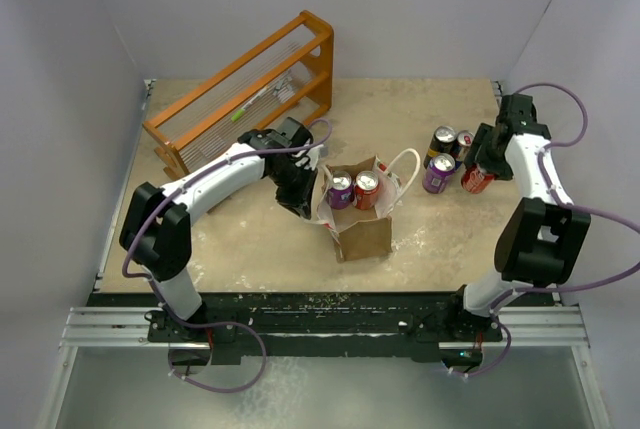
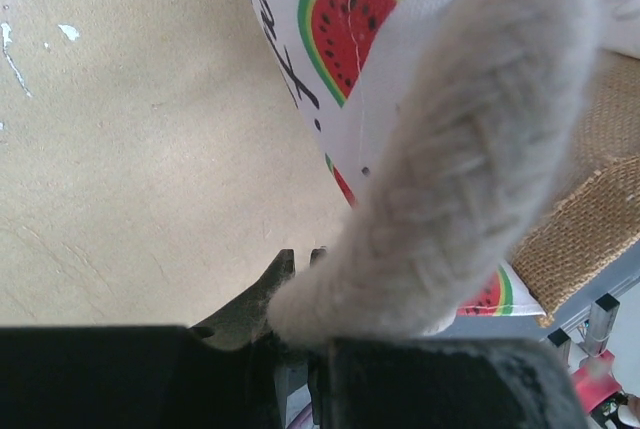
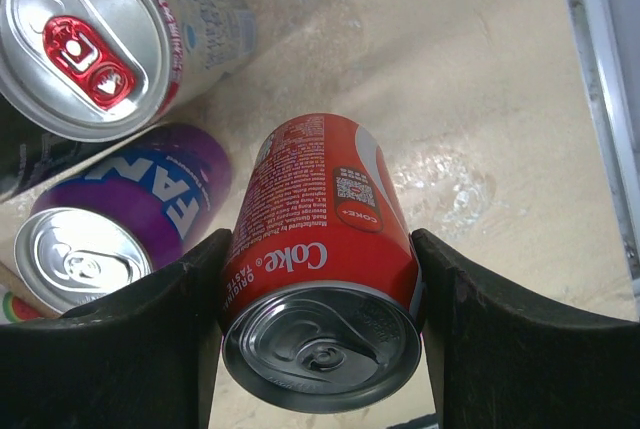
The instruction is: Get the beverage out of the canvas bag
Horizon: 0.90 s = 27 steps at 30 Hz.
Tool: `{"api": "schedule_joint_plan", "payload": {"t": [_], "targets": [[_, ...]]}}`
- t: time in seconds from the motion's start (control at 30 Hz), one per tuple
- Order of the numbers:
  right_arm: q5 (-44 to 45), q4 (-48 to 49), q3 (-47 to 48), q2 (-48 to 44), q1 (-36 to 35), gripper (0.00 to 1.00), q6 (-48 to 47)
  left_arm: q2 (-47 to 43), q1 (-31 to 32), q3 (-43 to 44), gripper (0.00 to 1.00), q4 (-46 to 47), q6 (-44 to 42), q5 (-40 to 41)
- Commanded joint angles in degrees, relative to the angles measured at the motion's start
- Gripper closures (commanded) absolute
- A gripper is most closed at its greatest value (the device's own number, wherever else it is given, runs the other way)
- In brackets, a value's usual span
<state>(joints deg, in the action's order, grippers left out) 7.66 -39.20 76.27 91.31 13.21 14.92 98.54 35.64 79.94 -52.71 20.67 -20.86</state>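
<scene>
Tan canvas bag (image 1: 362, 237) stands open (purple can (image 1: 341, 190), red can (image 1: 367, 189) upright inside, side by side)

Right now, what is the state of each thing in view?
Bag, upright, open, two cans inside.
Handle, pinched in left claw.
Bag's purple can, upright.
Bag's red can, upright.
Coke can, upright, unopened, clamped in right claw.
Fanta can, upright, unopened.
Silver can, upright, unopened.
Black can, upright.
</scene>
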Motion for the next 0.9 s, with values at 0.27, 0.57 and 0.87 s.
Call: {"api": "schedule_joint_plan", "payload": {"t": [0.27, 0.57, 0.87], "targets": [[-2.38, 9.84, 0.36, 2.95, 0.23, 0.96, -2.20, 2.54, -0.57, 3.23, 1.00, 0.86, -1.60, 0.81], [-4.49, 13.21, -0.25, 5.59, 0.15, 0.80, -3.56, 2.27, -0.57, 2.66, 1.00, 1.38, -0.33, 0.91], [-6.90, 13.80, 0.02, 7.47, 0.13, 0.47, -3.91, 2.39, -0.59, 2.42, 1.00, 2.21, 0.69, 0.35]]}}
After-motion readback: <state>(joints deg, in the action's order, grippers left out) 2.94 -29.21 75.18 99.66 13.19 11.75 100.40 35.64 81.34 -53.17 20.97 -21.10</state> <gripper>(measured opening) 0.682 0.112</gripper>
